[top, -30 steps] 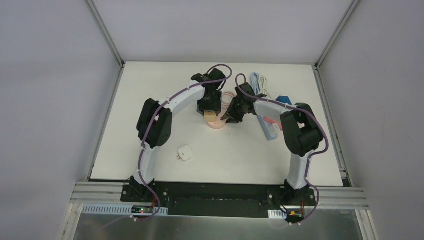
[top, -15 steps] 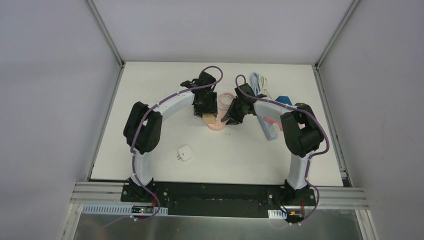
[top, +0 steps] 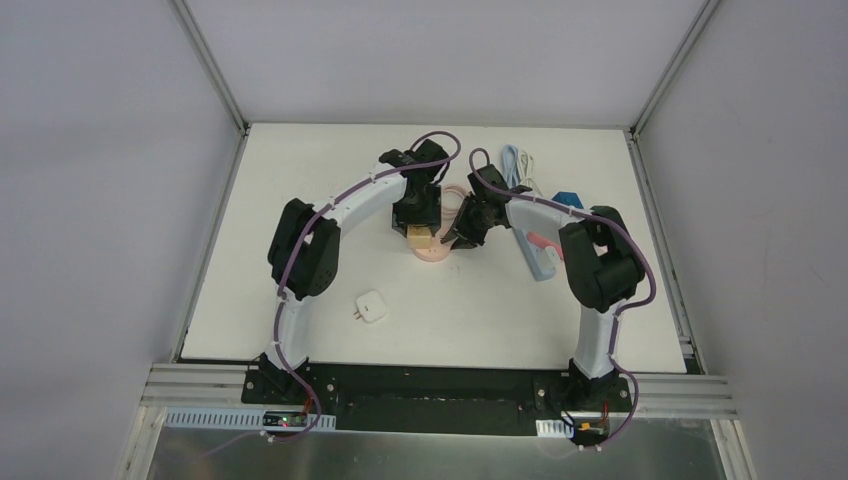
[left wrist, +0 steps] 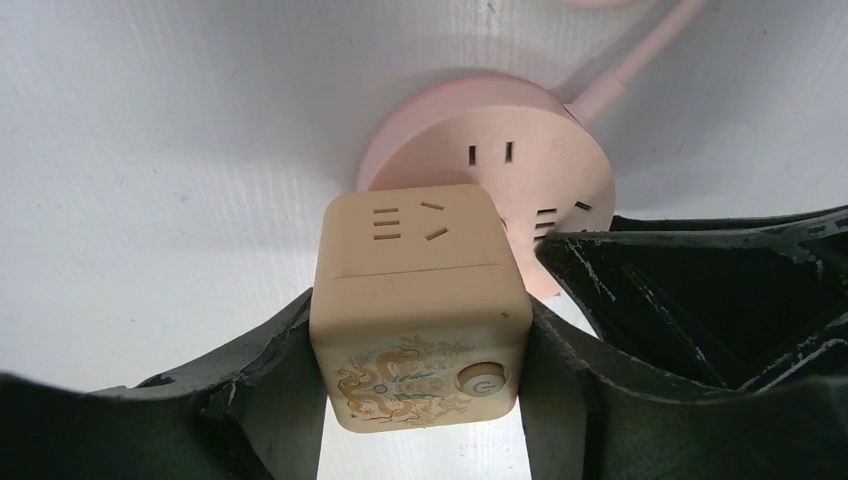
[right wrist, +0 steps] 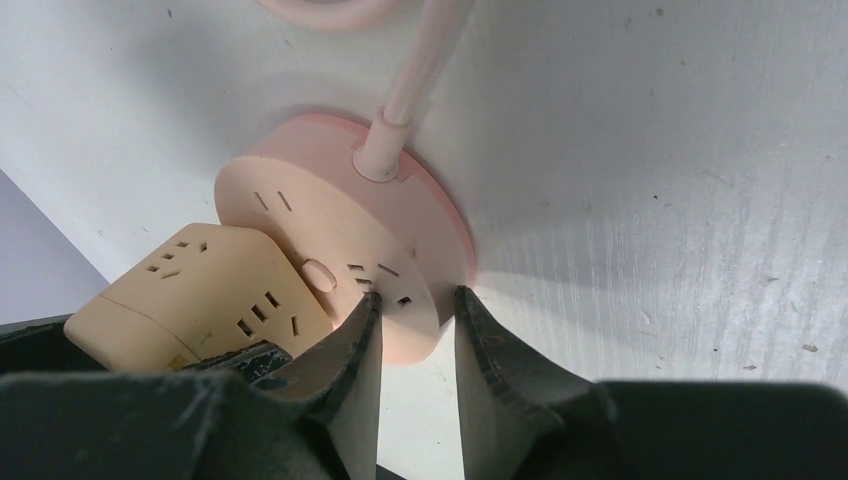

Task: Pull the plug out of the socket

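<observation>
One white desk (top: 300, 180) carries everything, and two arms rise from its near edge. The left arm (top: 340, 205) and the right arm (top: 590, 250) both bend inward to meet near the far middle.

To the right, partly under the right arm, lies one pale-blue elongated item (top: 541, 262) with a pink part on it. What it is cannot be told. Beyond it sit one bundle of pale cables (top: 518, 165) and one small blue object (top: 568, 199).

One round pink socket (right wrist: 330, 200) lies flat on the desk between the two tools, and its single pink cord (right wrist: 420, 60) runs off its far edge. The right tool (right wrist: 415, 330) is clenched on the socket's near rim, one finger on each side of the edge.

One beige cube plug (left wrist: 415, 290) sits on the socket's top face. It is tilted, and its prongs are hidden. It shows one dragon print and one round button. The left tool (left wrist: 420, 340) grasps this cube, with its two fingers pressed against opposite sides.

One small white square charger (top: 372, 306) lies alone on the near desk, well apart from both tools.
</observation>
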Tool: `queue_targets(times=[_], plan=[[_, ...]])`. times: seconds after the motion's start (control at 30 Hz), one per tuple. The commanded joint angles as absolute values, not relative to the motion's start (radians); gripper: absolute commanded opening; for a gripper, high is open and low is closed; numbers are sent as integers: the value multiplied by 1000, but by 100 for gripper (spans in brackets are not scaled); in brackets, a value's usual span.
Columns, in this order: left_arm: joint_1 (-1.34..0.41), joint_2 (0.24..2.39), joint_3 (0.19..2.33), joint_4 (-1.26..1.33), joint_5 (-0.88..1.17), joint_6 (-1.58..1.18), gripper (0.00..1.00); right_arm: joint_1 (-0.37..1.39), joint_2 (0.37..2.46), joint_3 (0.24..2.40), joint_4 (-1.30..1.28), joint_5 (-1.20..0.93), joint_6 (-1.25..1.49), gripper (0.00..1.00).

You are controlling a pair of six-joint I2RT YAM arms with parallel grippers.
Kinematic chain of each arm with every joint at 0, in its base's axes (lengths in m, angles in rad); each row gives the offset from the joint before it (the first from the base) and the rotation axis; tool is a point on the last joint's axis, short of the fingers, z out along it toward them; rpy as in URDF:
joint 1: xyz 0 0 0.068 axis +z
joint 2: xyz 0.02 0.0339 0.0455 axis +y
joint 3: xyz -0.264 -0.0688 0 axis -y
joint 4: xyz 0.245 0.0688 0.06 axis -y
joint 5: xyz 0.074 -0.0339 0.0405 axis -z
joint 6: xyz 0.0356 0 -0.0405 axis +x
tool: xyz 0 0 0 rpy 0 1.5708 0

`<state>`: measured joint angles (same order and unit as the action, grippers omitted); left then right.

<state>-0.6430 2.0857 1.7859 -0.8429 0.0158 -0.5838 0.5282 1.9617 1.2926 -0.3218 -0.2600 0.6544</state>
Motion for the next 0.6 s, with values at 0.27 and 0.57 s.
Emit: queue_targets(times=[0.27, 0.57], plan=[[-618, 1857, 1518, -398, 659, -672, 0, 564, 2098, 1235, -364, -150, 649, 21], [-690, 1967, 1780, -867, 278, -526, 0, 564, 2116, 1245, -374, -149, 641, 21]])
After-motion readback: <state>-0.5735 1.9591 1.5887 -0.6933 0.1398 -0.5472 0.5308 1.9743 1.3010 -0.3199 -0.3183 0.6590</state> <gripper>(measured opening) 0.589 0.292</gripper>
